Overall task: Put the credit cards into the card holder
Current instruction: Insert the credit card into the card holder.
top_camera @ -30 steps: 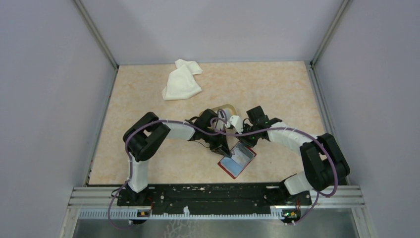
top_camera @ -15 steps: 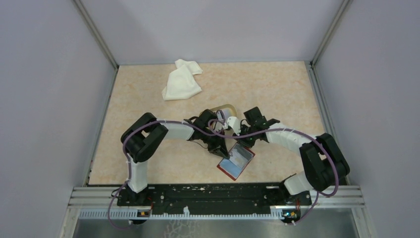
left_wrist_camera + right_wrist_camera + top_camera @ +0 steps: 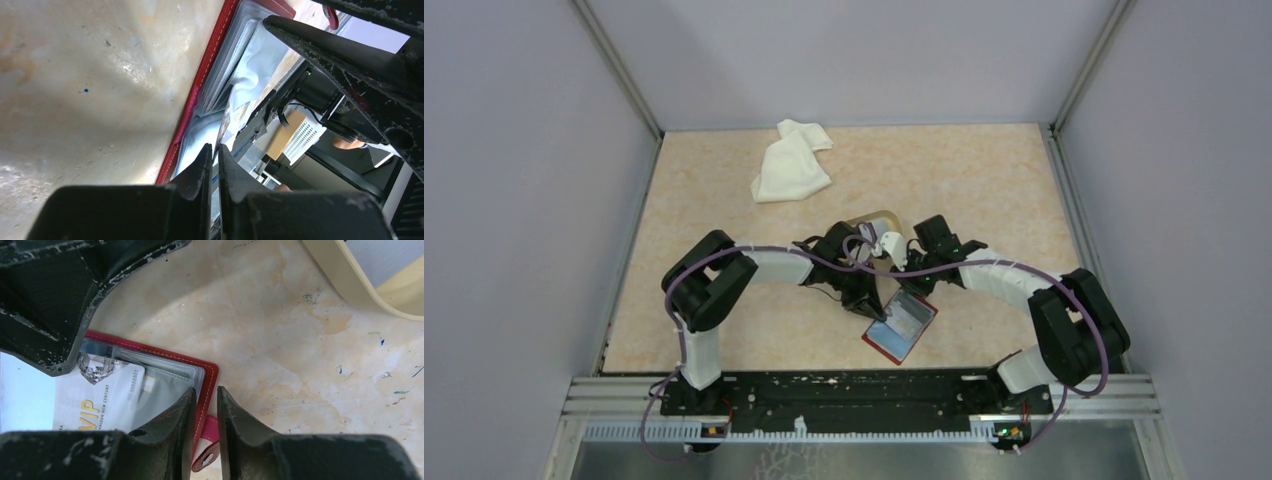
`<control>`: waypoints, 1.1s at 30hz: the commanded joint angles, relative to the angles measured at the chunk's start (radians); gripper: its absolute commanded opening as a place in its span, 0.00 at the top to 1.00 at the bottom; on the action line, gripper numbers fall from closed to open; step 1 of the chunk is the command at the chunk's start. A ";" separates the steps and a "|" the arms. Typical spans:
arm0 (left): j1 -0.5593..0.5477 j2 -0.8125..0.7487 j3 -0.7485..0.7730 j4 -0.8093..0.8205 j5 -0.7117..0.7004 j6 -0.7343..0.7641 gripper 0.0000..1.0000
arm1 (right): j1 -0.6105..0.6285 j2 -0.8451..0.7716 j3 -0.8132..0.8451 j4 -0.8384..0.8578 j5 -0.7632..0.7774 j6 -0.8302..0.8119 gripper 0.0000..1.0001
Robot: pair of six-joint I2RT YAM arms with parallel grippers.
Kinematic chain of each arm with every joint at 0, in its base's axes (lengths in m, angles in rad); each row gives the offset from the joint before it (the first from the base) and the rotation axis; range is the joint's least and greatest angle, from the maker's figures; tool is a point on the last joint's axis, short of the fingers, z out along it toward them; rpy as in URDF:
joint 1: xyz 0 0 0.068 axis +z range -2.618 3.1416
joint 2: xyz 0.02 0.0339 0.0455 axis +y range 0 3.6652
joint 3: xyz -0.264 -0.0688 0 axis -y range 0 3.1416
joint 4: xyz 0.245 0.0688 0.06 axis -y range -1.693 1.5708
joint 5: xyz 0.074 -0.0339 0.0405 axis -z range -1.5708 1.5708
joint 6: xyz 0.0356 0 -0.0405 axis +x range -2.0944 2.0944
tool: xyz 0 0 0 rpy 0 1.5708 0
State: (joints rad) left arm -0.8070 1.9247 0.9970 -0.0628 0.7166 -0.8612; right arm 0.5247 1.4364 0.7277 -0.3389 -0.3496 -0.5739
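- Down at the near middle of the bench (image 3: 984, 190), the card holder (image 3: 902, 330) lies open, clear pockets up, with both arms crowded over its far end.
- The right pincer (image 3: 206, 392) is slightly open astride the holder's red edge, right by the snap tab. It isn't gripping the holder, by the look of it.
- The left pincer (image 3: 213, 157) is down to a thin slit, tips at the pocket mouth. Whether a card edge sits in that slit, I cannot tell.
- A white card (image 3: 100, 397) marked VIP lies at the pockets, beside a grey card (image 3: 167, 390) under the clear plastic. How deep the white one is seated is hard to judge, as a finger of the left arm hides part of it.
- My read: this is the insertion step, one card being fed into a sleeve while the other arm is set to steady the holder.
- The next move calls for a flat push along the pocket, then a clean let-go that doesn't drag the card back out. The soft plastic could buckle, or the holder could slide.
- The bench top is pale mottled beige, scuffed and pen-flecked. A tan dish (image 3: 874, 214) sits just beyond the pincers, and a crumpled white cloth (image 3: 789, 165) lies well apart, far left.
- Plain lilac-grey walls (image 3: 524, 200) box it in on three sides, and a metal rail (image 3: 854, 385) runs along the near edge.
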 commanded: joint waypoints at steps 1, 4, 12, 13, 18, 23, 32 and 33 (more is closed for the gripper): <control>-0.024 0.026 0.005 -0.071 -0.011 -0.059 0.88 | 0.018 -0.017 0.006 0.040 -0.031 0.032 0.78; -0.029 0.017 -0.006 -0.076 -0.018 -0.064 0.88 | 0.021 -0.014 0.005 0.043 -0.027 0.042 0.78; -0.045 0.011 -0.017 -0.058 -0.041 -0.084 0.87 | 0.032 -0.013 0.003 0.058 -0.008 0.056 0.78; -0.047 0.016 -0.009 -0.056 -0.042 -0.088 0.87 | 0.031 -0.014 0.003 0.059 -0.008 0.058 0.78; -0.050 0.025 0.012 -0.044 -0.066 -0.101 0.86 | 0.032 -0.013 0.004 0.061 -0.007 0.063 0.78; -0.050 0.023 0.012 -0.040 -0.076 -0.112 0.85 | 0.032 -0.015 0.004 0.061 -0.008 0.066 0.78; -0.050 0.001 -0.006 -0.053 -0.089 -0.112 0.70 | 0.032 -0.030 0.004 0.064 -0.008 0.067 0.77; -0.050 -0.007 -0.013 -0.050 -0.092 -0.114 0.68 | 0.032 -0.033 0.004 0.063 -0.008 0.066 0.77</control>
State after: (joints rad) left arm -0.8513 1.9240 1.0000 -0.0662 0.6514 -0.9497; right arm 0.5362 1.4364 0.7273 -0.3225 -0.3439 -0.5190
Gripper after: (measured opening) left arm 0.291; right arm 0.226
